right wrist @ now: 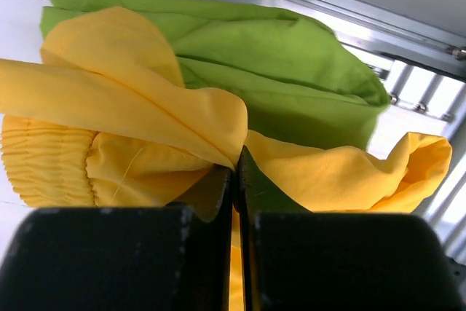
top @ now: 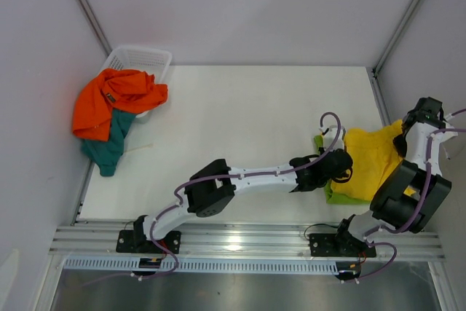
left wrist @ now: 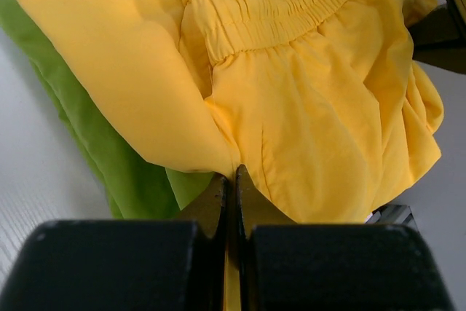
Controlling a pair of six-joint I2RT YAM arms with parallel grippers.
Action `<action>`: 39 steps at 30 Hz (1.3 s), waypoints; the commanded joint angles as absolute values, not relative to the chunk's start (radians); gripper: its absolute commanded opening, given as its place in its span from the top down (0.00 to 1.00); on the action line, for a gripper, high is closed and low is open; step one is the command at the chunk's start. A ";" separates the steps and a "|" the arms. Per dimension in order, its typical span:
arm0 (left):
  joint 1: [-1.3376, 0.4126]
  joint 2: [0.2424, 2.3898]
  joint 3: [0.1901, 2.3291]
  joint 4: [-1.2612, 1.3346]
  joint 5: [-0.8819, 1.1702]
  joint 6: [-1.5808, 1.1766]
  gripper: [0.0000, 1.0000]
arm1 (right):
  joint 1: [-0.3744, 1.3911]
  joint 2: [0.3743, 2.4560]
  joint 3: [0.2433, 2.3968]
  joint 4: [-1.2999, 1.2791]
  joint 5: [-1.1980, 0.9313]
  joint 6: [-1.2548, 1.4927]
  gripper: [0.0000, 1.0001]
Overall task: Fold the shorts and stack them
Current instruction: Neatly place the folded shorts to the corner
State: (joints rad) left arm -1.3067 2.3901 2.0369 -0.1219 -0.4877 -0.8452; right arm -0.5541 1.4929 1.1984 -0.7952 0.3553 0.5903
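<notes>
Yellow shorts point(top: 373, 159) lie over folded lime green shorts point(top: 336, 194) at the table's right side. My left gripper point(top: 341, 167) is shut on the yellow shorts' near-left edge; the wrist view shows the cloth point(left wrist: 306, 107) pinched between the fingertips, with the green shorts point(left wrist: 109, 151) beneath. My right gripper point(top: 403, 141) is shut on the yellow shorts point(right wrist: 145, 118) at their far right edge, above the green shorts point(right wrist: 277, 71). Orange shorts point(top: 116, 96) and teal shorts point(top: 109, 143) hang out of the basket at the far left.
A white mesh basket point(top: 142, 60) stands at the table's far left corner. The aluminium rail point(top: 240, 242) runs along the near edge. Grey walls close in the table on the left, back and right.
</notes>
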 commanded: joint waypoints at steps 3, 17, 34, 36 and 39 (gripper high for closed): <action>-1.289 2.395 2.065 -0.089 -0.431 -0.903 1.00 | -0.558 1.560 1.212 -0.681 0.291 0.589 1.00; -1.302 2.358 1.991 -0.103 -0.367 -0.939 0.01 | -0.502 1.583 1.353 -0.791 0.463 0.612 0.49; -1.216 2.098 1.664 -0.034 -0.328 -0.925 0.01 | -0.534 1.258 1.152 -0.577 -0.193 0.471 0.15; -1.210 2.088 1.661 -0.060 -0.333 -0.927 0.01 | -0.557 1.200 1.068 -0.517 -0.300 0.497 0.09; -1.209 2.021 1.573 -0.005 -0.356 -0.922 0.01 | -0.597 1.099 0.918 -0.350 -0.532 0.580 0.01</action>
